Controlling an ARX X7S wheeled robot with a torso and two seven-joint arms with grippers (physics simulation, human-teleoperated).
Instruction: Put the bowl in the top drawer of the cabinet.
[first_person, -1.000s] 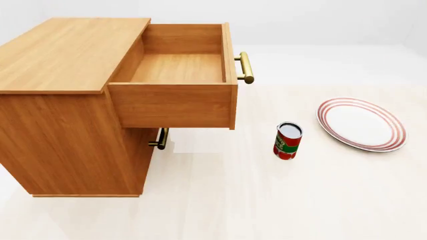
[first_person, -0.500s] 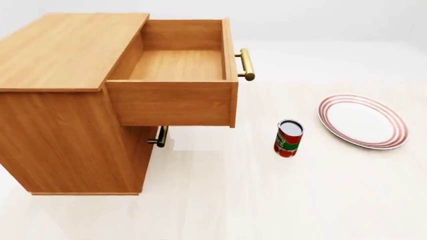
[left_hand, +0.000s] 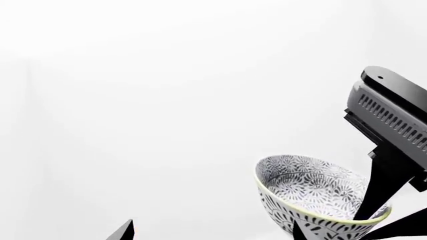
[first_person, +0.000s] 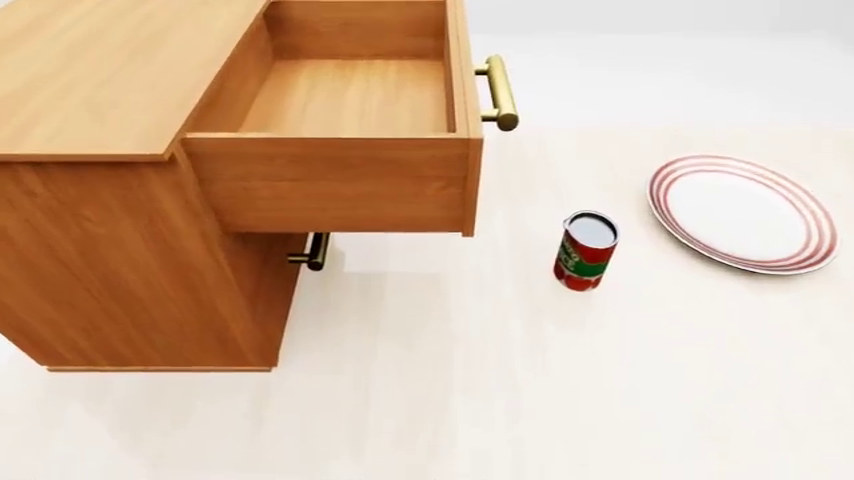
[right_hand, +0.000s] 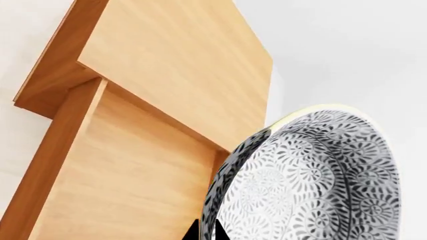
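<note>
The cabinet (first_person: 120, 180) stands on the pale floor (first_person: 534, 380) with its top drawer (first_person: 340, 150) pulled out and bare inside; near it sit a red-ringed plate (first_person: 741, 212) and a red can (first_person: 585, 250). The bowl (right_hand: 313, 180), absent from the head view, is held up by the right pincer (left_hand: 373, 210), whose dark finger crosses the rim as if clamped on it. In the right wrist view the cabinet lies just beyond the bowl, so that arm likely makes the carry, while whether the left pincer (left_hand: 123, 231) is open cannot be told.

Pale floor (first_person: 534, 400) carries cabinet (first_person: 107, 250) w/ drawer open, red can (first_person: 585, 251) upright, red-ringed plate (first_person: 742, 213) near can.
</note>
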